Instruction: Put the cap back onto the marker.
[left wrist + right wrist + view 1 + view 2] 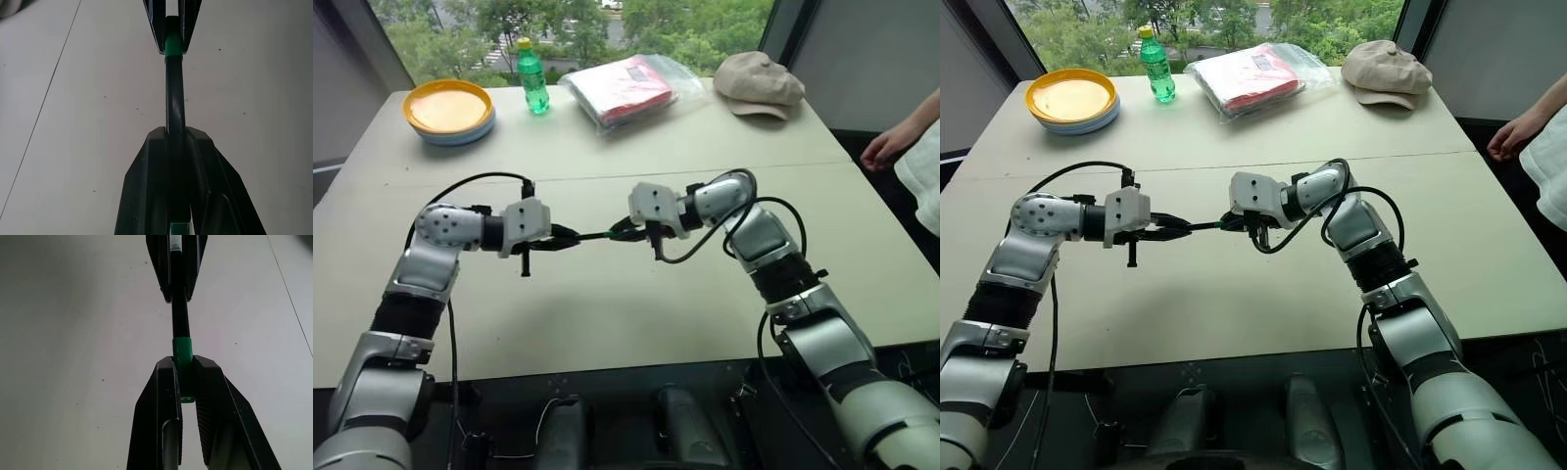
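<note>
Above the worktop (607, 323), the left hand (570, 236) is clenched on the marker (174, 93), which runs level toward the right hand (619, 232). That hand is clamped on the cap (182, 348). The cap sits on the marker's end, the two hands facing each other with the bare barrel between them.
</note>
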You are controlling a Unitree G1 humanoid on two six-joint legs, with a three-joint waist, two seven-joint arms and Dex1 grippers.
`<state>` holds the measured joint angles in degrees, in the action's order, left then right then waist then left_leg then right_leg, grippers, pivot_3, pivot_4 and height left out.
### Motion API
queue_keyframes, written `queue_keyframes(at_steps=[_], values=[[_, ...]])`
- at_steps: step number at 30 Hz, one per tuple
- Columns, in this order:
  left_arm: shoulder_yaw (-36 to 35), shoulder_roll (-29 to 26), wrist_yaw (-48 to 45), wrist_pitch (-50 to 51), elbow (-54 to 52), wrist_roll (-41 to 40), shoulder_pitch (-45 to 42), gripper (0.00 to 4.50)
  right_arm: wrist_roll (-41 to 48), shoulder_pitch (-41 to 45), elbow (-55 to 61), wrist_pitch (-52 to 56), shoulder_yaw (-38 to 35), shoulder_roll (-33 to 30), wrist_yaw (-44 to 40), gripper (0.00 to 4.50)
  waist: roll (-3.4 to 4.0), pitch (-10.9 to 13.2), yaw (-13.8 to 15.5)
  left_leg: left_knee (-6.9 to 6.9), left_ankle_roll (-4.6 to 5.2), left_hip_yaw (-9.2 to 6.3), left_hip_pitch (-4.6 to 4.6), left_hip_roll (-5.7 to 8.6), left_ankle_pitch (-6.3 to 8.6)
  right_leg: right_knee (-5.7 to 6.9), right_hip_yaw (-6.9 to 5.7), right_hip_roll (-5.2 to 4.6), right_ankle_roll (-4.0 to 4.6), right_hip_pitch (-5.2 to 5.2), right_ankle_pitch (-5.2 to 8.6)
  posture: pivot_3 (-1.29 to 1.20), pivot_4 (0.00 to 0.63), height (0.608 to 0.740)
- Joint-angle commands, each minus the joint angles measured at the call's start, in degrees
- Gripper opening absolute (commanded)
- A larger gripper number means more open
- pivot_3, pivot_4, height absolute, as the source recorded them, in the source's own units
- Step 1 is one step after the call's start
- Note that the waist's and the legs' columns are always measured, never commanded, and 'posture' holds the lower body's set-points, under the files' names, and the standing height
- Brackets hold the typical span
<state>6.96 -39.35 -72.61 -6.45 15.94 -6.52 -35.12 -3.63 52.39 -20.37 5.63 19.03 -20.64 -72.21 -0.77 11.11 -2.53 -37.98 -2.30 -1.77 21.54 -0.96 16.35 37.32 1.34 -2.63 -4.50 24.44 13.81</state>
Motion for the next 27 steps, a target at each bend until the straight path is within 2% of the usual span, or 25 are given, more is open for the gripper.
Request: queue_keyframes(at_steps=[1,3,6,12,17,22,27], values=[[-0.4,0.4,1.3,1.0,-3.8,-1.1,1.0,0.0,2.3,1.4,3.2,-3.6,0.9,2.4,-0.6,0.03,0.0,0.0,0.0,0.0,0.0,0.0,0.0,0.0,0.0,0.0,0.0,0.0,0.0,0.0,0.0,0.0,0.15,0.74],[-1.5,-0.6,1.7,1.9,-5.4,-1.5,2.9,0.0,1.6,1.8,1.3,-4.7,0.6,1.7,-0.4,0.03,0.0,0.0,0.0,0.0,0.0,0.0,0.0,0.0,0.0,0.0,0.0,0.0,0.0,0.01,0.0,0.0,0.15,0.74],[-3.3,-2.1,2.8,3.5,-8.0,-2.2,6.4,0.0,0.8,2.5,-1.5,-6.6,0.5,0.7,-0.1,1.3,0.0,0.0,-0.1,0.0,0.01,0.0,-0.01,0.0,0.01,0.01,0.01,0.0,0.0,0.01,0.0,0.0,0.15,0.74],[-7.9,-5.6,6.3,6.7,-14.1,-4.0,15.7,0.0,1.3,3.8,-5.1,-8.2,-0.9,-0.8,0.2,4.47,0.0,0.0,0.0,0.01,0.02,0.0,-0.01,-0.02,0.01,0.02,0.01,-0.02,0.0,0.03,0.0,0.0,0.15,0.74],[-12.8,-6.7,10.8,10.6,-17.9,-5.8,20.1,0.0,3.4,4.1,-5.0,-6.5,-2.5,-1.9,-0.4,4.47,0.0,0.0,0.2,0.01,0.02,-0.01,0.0,-0.02,0.01,0.02,0.0,-0.05,0.01,0.03,0.0,0.0,0.15,0.74],[-18.2,-4.6,19.3,20.5,-22.7,-9.7,20.6,0.0,6.3,3.4,-3.2,-2.2,-5.0,-1.9,0.6,4.47,0.0,0.0,0.1,0.01,0.01,-0.02,0.0,-0.02,0.01,0.02,-0.01,-0.05,0.01,0.02,0.0,0.0,0.15,0.74],[-24.5,-0.6,31.8,37.0,-32.2,-13.6,25.5,0.0,8.5,-1.9,4.7,6.8,-7.6,-2.1,5.3,4.47,-0.01,0.0,-0.1,0.04,0.05,-0.03,0.0,-0.03,0.03,0.02,0.0,-0.05,0.0,0.02,0.0,0.0,0.15,0.74]])
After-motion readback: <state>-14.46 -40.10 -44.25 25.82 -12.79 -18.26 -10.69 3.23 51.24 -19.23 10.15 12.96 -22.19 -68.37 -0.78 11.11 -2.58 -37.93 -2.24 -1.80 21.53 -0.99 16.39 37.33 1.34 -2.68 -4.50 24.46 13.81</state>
